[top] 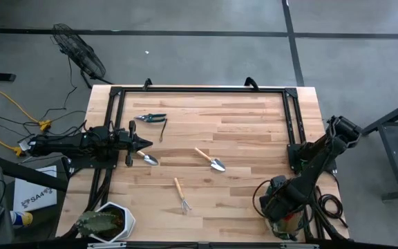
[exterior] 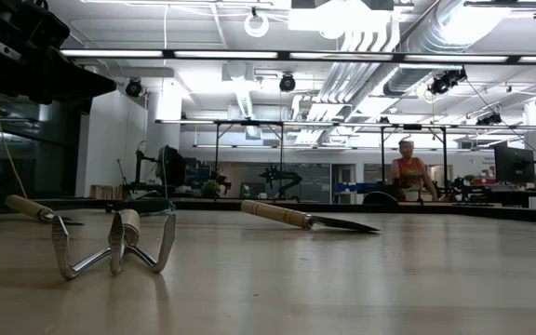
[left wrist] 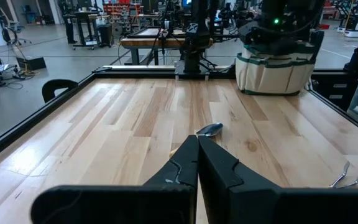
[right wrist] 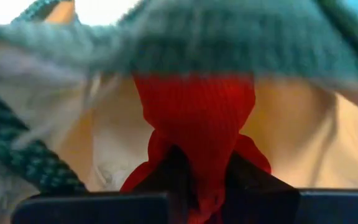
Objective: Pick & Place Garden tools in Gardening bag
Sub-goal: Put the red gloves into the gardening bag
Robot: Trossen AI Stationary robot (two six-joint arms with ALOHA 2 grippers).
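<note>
The khaki fabric gardening bag with green trim [left wrist: 274, 70] sits at the worktop's right edge, where the right hand [right wrist: 197, 165] grasps a red knitted lump [right wrist: 194, 118], seemingly inside it. Two wooden-handled trowels [top: 210, 160], the pronged rake [top: 181, 194] and green-handled shears [top: 150, 118] lie unbagged; the left hand [top: 144, 144] is clenched, empty.

left end effector [top: 146, 144] closed, raised | right end effector [right wrist: 197, 180] clamped, pointing down

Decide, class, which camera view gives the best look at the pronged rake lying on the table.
The low view: the pronged rake lies close to the lens, bent prongs and wooden handle end clear. The high view shows the whole rake, but small. The left wrist view catches only its prongs at the edge. The right wrist view shows none of it.
</note>
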